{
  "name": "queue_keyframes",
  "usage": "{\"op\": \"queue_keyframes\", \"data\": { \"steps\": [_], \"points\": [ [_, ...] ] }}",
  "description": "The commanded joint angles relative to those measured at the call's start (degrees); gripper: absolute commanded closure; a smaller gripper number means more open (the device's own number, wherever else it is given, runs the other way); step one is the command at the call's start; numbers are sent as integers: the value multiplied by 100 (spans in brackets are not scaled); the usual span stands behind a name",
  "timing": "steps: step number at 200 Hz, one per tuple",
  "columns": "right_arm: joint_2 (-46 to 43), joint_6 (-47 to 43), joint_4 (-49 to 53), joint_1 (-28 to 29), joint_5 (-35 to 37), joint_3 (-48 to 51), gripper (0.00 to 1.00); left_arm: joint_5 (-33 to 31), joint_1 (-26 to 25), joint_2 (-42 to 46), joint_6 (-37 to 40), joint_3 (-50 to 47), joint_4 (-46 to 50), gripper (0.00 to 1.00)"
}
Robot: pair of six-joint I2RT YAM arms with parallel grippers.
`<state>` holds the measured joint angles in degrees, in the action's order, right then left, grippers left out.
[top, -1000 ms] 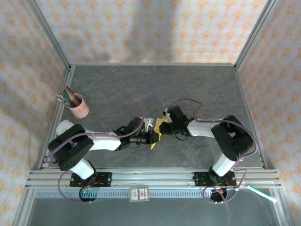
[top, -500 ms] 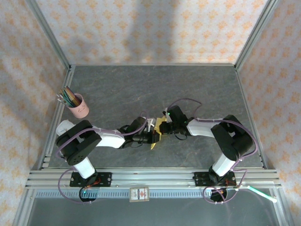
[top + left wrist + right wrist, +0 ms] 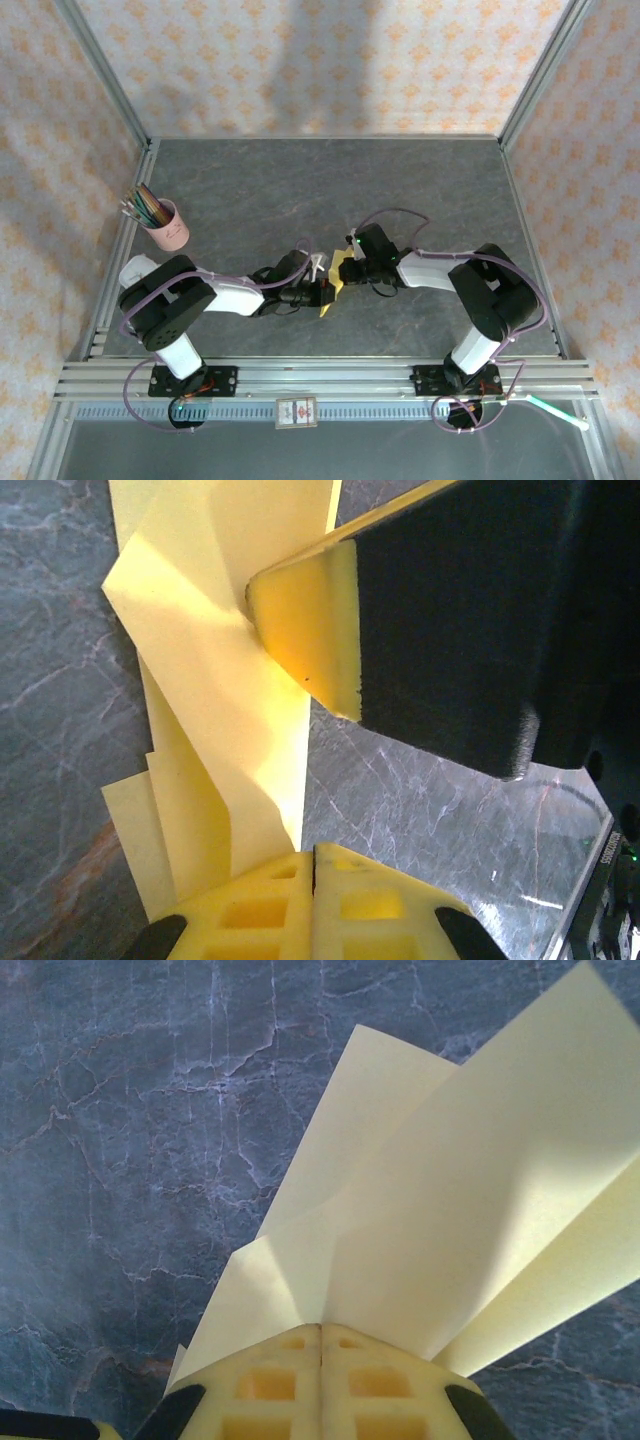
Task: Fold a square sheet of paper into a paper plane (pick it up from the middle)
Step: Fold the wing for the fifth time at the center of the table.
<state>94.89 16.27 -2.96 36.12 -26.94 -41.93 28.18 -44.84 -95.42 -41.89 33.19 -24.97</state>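
Observation:
The square sheet of paper (image 3: pixel 333 283) is yellow and creased into several pointed, overlapping flaps; whether it has the paper plane's shape I cannot tell. It is held between both grippers near the middle of the table. My left gripper (image 3: pixel 323 291) is shut on its near end; in the left wrist view the fingertips (image 3: pixel 313 852) meet with the paper (image 3: pixel 215 710) fanning out above them. My right gripper (image 3: pixel 349 268) is shut on the far end. In the right wrist view its closed tips (image 3: pixel 320 1328) pinch the paper (image 3: pixel 450 1210), whose flaps spread up and right.
A pink cup of coloured pencils (image 3: pixel 166 226) stands at the table's left edge. Metal frame rails (image 3: pixel 320 378) run along the near edge, and patterned walls enclose the other three sides. The right gripper's black body (image 3: pixel 470 610) looms close in the left wrist view.
The left arm's upper links have swung a little to the right. Both grippers stay shut on the paper, which has barely moved.

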Motion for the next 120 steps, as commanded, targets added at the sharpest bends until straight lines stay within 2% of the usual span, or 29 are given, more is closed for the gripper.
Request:
{"op": "queue_keyframes", "data": {
  "steps": [1,27,120],
  "points": [
    [109,-98,276,-18,314,-72,95,-178,55,-39,144,-95,214,93],
    [120,-112,274,-17,318,-61,95,-382,62,33,211,-93,369,93],
    [152,-133,331,-17,380,-100,96,-355,42,68,307,-342,535,93]
  ]
}}
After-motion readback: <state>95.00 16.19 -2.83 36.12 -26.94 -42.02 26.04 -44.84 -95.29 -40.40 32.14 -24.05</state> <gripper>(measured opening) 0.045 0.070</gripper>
